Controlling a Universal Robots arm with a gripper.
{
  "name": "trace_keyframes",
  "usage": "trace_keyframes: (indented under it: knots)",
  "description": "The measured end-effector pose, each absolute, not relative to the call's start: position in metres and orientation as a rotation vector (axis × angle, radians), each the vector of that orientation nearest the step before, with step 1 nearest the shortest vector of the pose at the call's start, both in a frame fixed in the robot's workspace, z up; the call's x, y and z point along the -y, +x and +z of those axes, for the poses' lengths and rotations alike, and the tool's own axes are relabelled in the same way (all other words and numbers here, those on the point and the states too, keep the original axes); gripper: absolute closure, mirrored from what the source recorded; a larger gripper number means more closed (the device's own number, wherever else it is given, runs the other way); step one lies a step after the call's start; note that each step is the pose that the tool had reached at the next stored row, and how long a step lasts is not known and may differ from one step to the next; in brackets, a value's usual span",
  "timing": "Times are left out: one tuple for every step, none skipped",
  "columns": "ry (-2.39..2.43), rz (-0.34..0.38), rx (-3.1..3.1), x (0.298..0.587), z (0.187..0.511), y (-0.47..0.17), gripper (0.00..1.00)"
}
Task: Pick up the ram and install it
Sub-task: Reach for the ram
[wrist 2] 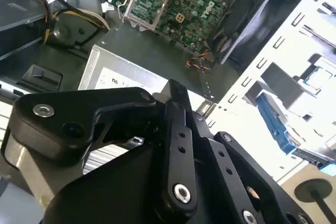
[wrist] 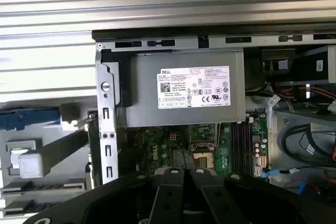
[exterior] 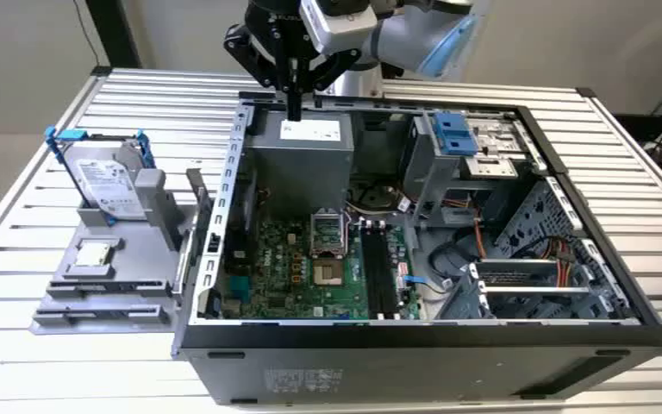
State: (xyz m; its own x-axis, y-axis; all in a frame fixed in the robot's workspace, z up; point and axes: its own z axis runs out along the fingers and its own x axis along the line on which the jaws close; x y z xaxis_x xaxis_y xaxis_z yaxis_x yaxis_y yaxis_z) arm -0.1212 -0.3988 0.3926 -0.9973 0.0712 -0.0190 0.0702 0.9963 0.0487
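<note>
Black gripper (exterior: 294, 114) is being held narrow, fingers together, over an open grey computer case (exterior: 423, 345).
The dark, flat ram (exterior: 199, 203), hard to make out edge-on, is being kept at the case's nine o'clock, above the ribbed metal table (exterior: 135, 99).

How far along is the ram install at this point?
Done: nothing yet. The memory slots on the motherboard look empty, and what appears to be the ram stands upright by the gray fixture, outside the case on the exterior view's left. In hand: nothing; the gripper hovers above the power supply, fingers together. Left: both pickup and install.
</note>
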Motion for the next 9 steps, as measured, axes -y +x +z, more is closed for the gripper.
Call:
trace_keyframes:
  knots:
    - [0.11,0.075,-3.118,0.3988,0.3926,-0.1212,1.0]
    - [0.11,0.075,-3.118,0.3988,0.3926,-0.1212,1.0]
    - [0.11,0.075,-3.118,0.3988,0.3926,-0.1212,1.0]
    - [0.11,0.075,-3.118,0.3988,0.3926,-0.1212,1.0]
    - [0.11,0.075,-3.118,0.3988,0.3926,-0.1212,1.0]
    - [0.11,0.075,-3.118,0.3988,0.3926,-0.1212,1.0]
    - [0.11,0.075,-3.118,0.3988,0.3926,-0.1212,1.0]
    - [0.11,0.075,-3.118,0.3988,0.3926,-0.1212,1.0]
    - [0.11,0.075,-3.118,0.3988,0.3926,-0.1212,1.0]
